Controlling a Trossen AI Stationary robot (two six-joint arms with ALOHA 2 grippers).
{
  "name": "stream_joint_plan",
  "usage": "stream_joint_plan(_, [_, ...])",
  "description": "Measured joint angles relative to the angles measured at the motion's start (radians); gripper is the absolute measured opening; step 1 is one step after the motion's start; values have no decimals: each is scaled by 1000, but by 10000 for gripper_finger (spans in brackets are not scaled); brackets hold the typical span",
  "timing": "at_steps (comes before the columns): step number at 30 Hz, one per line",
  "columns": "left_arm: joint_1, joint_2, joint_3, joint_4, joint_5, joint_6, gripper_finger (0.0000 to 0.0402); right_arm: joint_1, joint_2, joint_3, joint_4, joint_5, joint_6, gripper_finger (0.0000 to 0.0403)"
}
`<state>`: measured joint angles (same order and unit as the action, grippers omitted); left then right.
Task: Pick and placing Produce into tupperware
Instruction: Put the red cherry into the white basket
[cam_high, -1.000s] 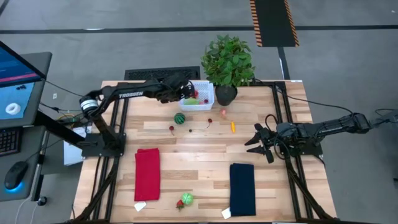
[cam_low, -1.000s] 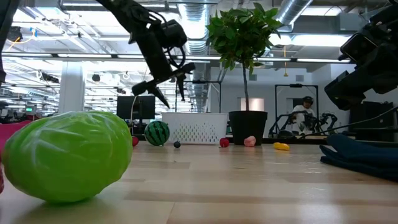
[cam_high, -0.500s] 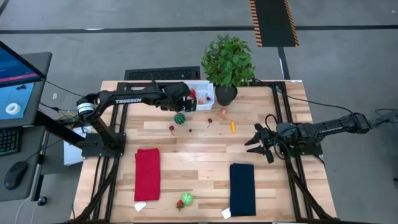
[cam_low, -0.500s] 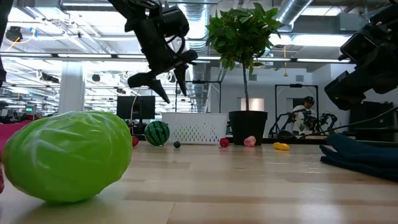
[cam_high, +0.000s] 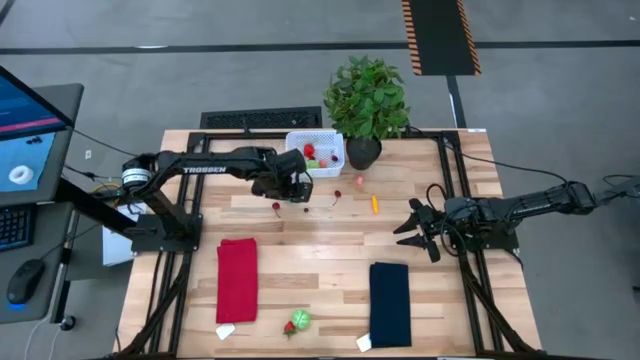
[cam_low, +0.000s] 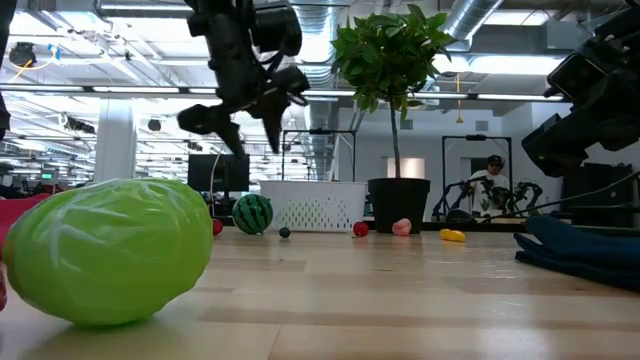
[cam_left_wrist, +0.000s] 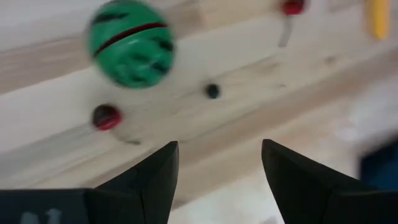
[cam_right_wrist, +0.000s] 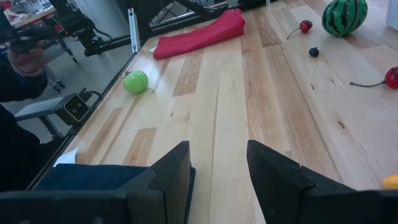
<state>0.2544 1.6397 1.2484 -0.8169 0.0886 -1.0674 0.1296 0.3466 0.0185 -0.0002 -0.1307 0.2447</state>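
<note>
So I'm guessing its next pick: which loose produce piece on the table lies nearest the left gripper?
The striped green watermelon ball: it sits almost directly under the open left gripper, closer than the small red cherry or the yellow piece farther right.

The room is a large open hall with a grey floor (cam_high: 230, 60). A dark line crosses this floor, and a black and orange striped strip (cam_high: 440, 35) runs away from the far edge of the table. In the low view, the ceiling carries silver ducts (cam_low: 480, 20) and long bright lamps. A white column (cam_low: 115, 140) stands at the left. A desk with a monitor (cam_high: 25, 125) stands beside the left edge of the table.
</note>
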Motion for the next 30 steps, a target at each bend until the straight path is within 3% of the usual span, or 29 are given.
stream_joint_plan(3, [-26, 2, 0, -69, -109, -110, 219, 0, 0, 0, 0, 0, 0, 183])
stream_joint_plan(7, [-51, 2, -5, -139, -173, -178, 219, 0, 0, 0, 0, 0, 0, 181])
stream_joint_plan(19, [-75, 2, -141, -63, -148, -443, 219, 0, 0, 0, 0, 0, 0, 182])
stream_joint_plan(25, [-79, 2, -176, 2, -141, -444, 219, 0, 0, 0, 0, 0, 0, 181])
stream_joint_plan(30, [-81, 2, -217, 47, -141, -544, 219, 0, 0, 0, 0, 0, 0, 185])
